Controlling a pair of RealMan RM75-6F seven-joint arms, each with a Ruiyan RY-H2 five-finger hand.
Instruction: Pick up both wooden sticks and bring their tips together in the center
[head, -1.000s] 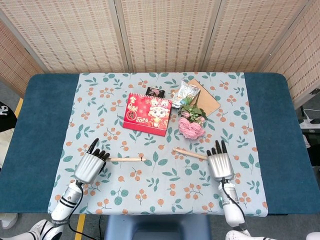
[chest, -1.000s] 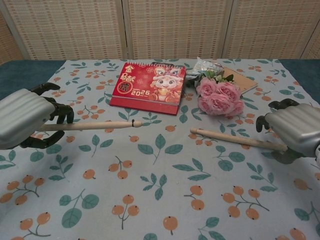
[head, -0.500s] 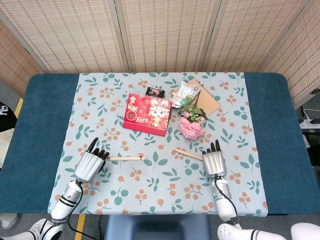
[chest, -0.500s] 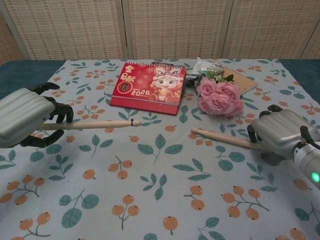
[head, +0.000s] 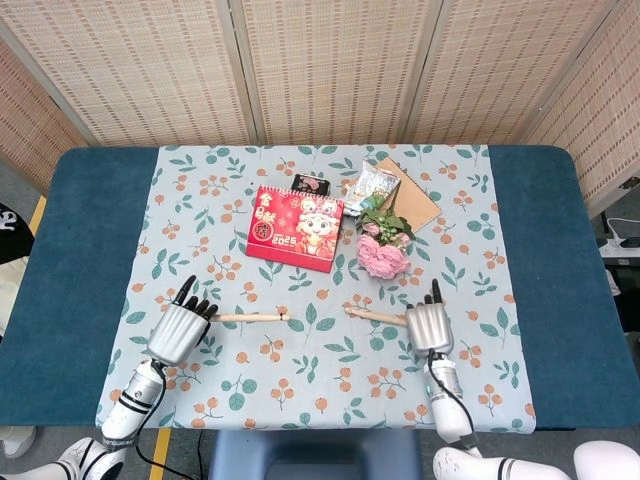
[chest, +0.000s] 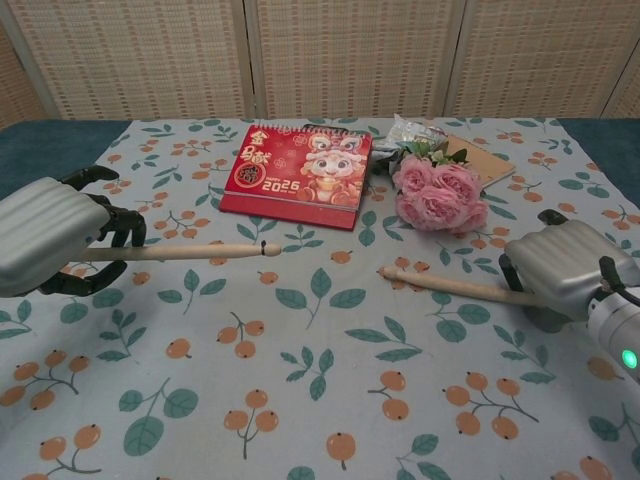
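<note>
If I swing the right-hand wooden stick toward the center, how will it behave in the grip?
The right stick looks thin, straight and rigid, so it probably won't flex. The right hand holds it at one end, leaving most of the length free, so the tip may droop or pivot. Being round and smooth-looking, it could twist in the fingers.

Red calendar (chest: 297, 168): "2026" legible on front; gold characters above it, too small to read.

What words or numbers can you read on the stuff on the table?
"2026" on the red calendar; it also carries gold Chinese characters and small print beside the number, too small to read.
The snack packet has printing, too blurred to read.
The small dark card shows nothing readable.
</note>
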